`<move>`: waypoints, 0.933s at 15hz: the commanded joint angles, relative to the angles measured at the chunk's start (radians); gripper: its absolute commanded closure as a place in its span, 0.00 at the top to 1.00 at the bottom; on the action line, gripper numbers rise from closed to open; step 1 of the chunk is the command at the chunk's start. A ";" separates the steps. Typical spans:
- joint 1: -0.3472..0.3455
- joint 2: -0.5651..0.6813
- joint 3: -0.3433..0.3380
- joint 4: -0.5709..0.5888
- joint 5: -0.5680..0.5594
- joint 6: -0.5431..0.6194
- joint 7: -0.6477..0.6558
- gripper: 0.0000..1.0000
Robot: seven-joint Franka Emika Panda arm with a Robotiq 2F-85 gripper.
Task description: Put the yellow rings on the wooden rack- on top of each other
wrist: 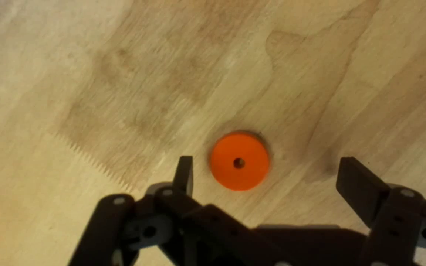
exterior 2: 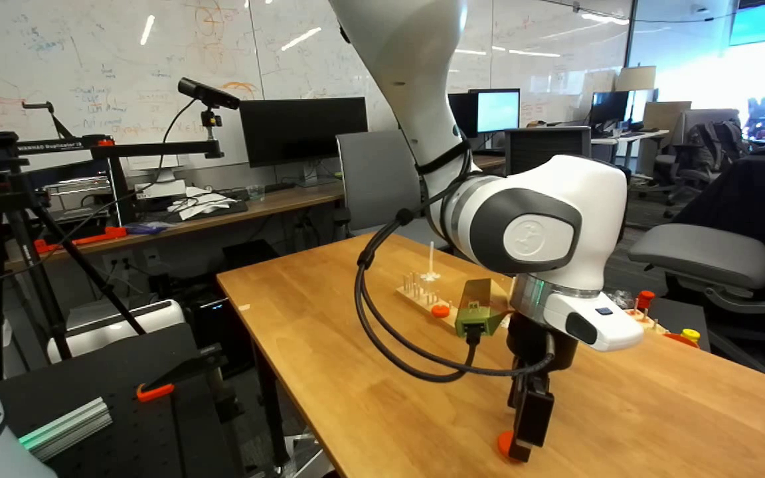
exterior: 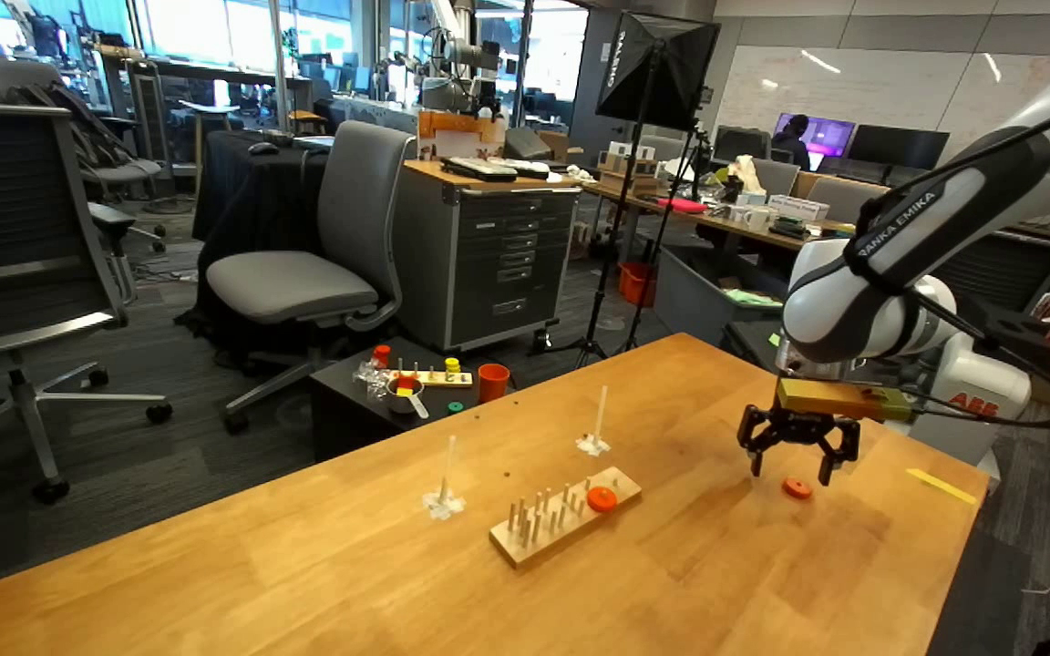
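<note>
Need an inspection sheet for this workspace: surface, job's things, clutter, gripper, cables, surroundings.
Surface: wooden table, patchy in tone.
Job's things: loose ring, orange-red, flat on the table; second ring on the wooden rack, peg seating unclear. Not stacked.
Clutter: two pale posts standing on the table; yellow strip lying on it.
Gripper: open, nothing held; in the wrist view the loose ring shows between the fingers.
Cables: black, looping out beside the arm; no snag seen.
Surroundings: gray chair, drawer cabinet; apparent person far behind.
</note>
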 commanded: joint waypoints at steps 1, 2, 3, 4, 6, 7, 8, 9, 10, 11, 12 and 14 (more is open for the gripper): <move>-0.039 -0.017 0.039 -0.019 0.052 0.028 -0.008 1.00; -0.044 -0.017 0.041 -0.019 0.060 0.024 -0.008 1.00; -0.047 -0.016 0.041 -0.020 0.065 0.024 -0.007 1.00; -0.053 -0.016 0.041 -0.019 0.071 0.019 -0.008 1.00; -0.068 -0.015 0.043 -0.018 0.084 0.019 -0.010 1.00; -0.074 -0.013 0.044 -0.018 0.091 0.020 -0.011 1.00; -0.077 -0.010 0.043 -0.017 0.094 0.026 -0.013 1.00; -0.084 -0.007 0.047 -0.016 0.100 0.027 -0.017 1.00; -0.092 -0.001 0.053 -0.014 0.108 0.030 -0.019 1.00; -0.096 0.002 0.057 -0.014 0.115 0.033 -0.020 1.00; -0.099 0.007 0.061 -0.015 0.120 0.035 -0.021 1.00; -0.103 0.017 0.070 -0.015 0.130 0.036 -0.022 1.00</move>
